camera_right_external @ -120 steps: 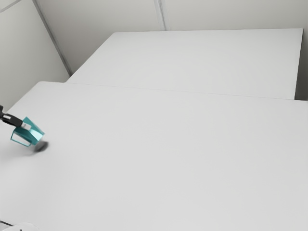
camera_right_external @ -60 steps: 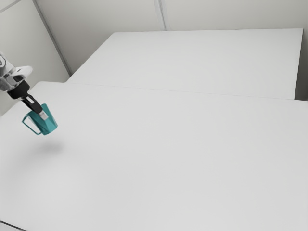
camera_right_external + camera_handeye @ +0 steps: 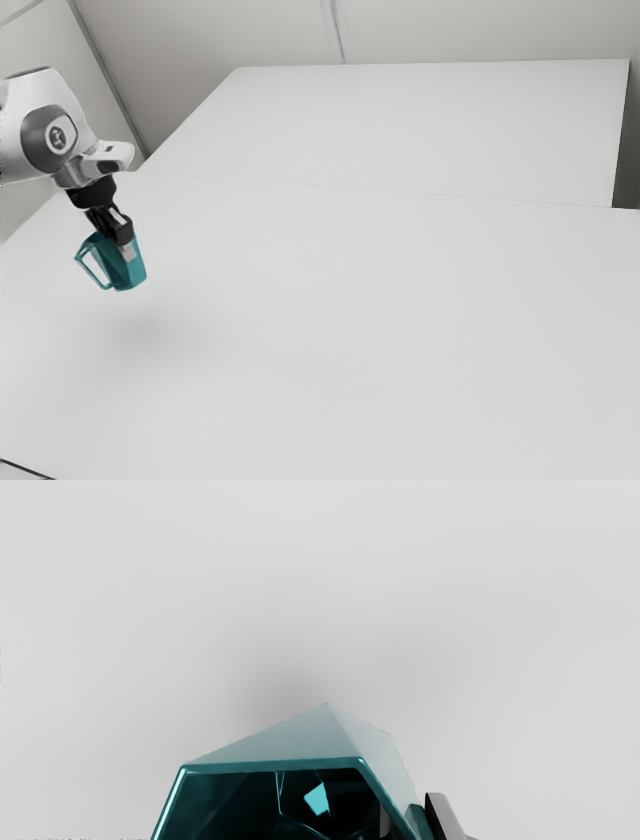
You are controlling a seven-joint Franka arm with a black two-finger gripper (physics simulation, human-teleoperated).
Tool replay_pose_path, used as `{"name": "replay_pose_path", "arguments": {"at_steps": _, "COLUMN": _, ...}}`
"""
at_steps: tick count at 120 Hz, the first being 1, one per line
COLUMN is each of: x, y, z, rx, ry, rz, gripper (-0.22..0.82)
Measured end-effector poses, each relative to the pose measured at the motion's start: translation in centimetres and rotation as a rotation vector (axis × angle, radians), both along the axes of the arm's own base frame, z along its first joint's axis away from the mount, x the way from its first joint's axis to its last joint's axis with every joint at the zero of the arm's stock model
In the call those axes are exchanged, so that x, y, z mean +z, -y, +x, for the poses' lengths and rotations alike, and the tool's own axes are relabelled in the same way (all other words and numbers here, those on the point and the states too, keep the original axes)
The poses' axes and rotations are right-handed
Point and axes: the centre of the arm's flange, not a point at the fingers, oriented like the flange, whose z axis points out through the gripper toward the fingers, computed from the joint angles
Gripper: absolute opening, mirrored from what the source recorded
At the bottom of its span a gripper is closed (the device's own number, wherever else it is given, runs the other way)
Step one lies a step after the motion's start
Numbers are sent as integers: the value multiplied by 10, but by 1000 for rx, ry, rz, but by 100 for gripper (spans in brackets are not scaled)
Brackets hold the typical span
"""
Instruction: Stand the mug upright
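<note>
Gripper closed on the teal mug, tilted above the white table.

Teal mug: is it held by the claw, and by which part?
The claw holds the mug in the air by its body, not its handle. One finger is on the outer side wall; the other's place I cannot tell.

This is a plain room: pale walls, white table.
</note>
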Motion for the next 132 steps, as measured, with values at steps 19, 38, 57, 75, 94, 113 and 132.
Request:
{"name": "replay_pose_path", "arguments": {"at_steps": 19, "x": -9, "y": 27, "z": -3, "rx": 54, "ry": -11, "rz": 59, "gripper": -17}}
{"name": "replay_pose_path", "arguments": {"at_steps": 38, "x": -26, "y": 58, "z": -6, "rx": 103, "ry": -12, "rz": 94, "gripper": -17}}
{"name": "replay_pose_path", "arguments": {"at_steps": 57, "x": -38, "y": 81, "z": -7, "rx": 158, "ry": -3, "rz": 124, "gripper": -17}}
{"name": "replay_pose_path", "arguments": {"at_steps": 75, "x": -49, "y": 96, "z": -9, "rx": 216, "ry": 4, "rz": 143, "gripper": -17}}
{"name": "replay_pose_path", "arguments": {"at_steps": 94, "x": -66, "y": 113, "z": -13, "rx": 272, "ry": 2, "rz": 154, "gripper": -17}}
{"name": "replay_pose_path", "arguments": {"at_steps": 113, "x": -79, "y": 119, "z": -17, "rx": 341, "ry": 0, "rz": 161, "gripper": -17}}
{"name": "replay_pose_path", "arguments": {"at_steps": 132, "x": -90, "y": 129, "z": -18, "rx": 392, "ry": -2, "rz": 168, "gripper": -17}}
